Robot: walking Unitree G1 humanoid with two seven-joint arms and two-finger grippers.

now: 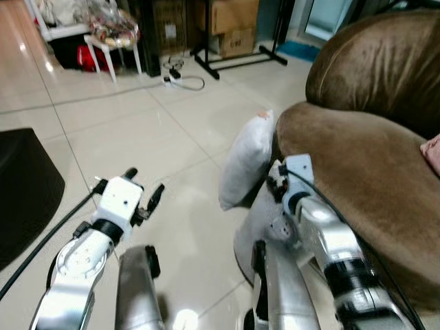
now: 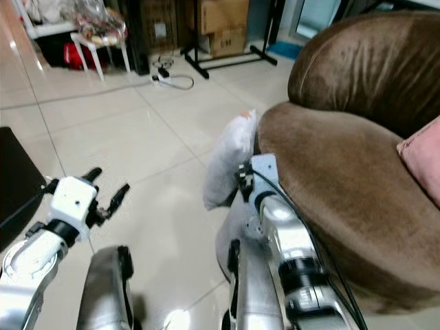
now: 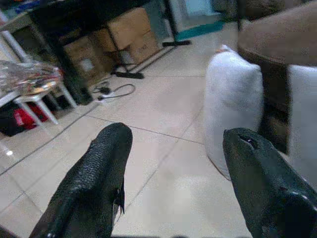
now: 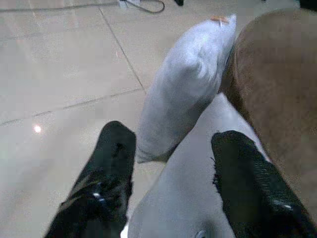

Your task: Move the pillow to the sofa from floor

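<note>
So you've got a white pillow (image 1: 246, 165) standing on edge on the tiled floor (image 1: 137, 137), leaning against the front of the brown sofa (image 1: 357, 172). A second pale cushion (image 4: 193, 188) lies lower down, just beside it and also against the sofa base; your right arm covers part of it in the head views.

Your right claw (image 4: 168, 163) is low and close to those two cushions. From its wrist camera the two black fingers (image 4: 106, 173) are spread wide apart, with the pale cushion showing in the gap between them and the white pillow just beyond. It's not pinching anything.

Your left claw (image 1: 141, 189) hangs over bare floor, well apart from the pillow, out to its left. Its fingers (image 3: 94, 173) are spread too, nothing between them, and its wrist camera looks across the tiles toward the pillow and sofa.

Up on the sofa seat, a pink cushion (image 2: 423, 158) sits at the right edge. Further back you can see cardboard boxes (image 1: 230, 24), a black stand (image 1: 240, 58), a power strip with cable (image 1: 182, 79) on the floor, and a small white stool (image 1: 113, 45) piled with stuff. Something dark (image 1: 20, 185) sits at the left edge.
</note>
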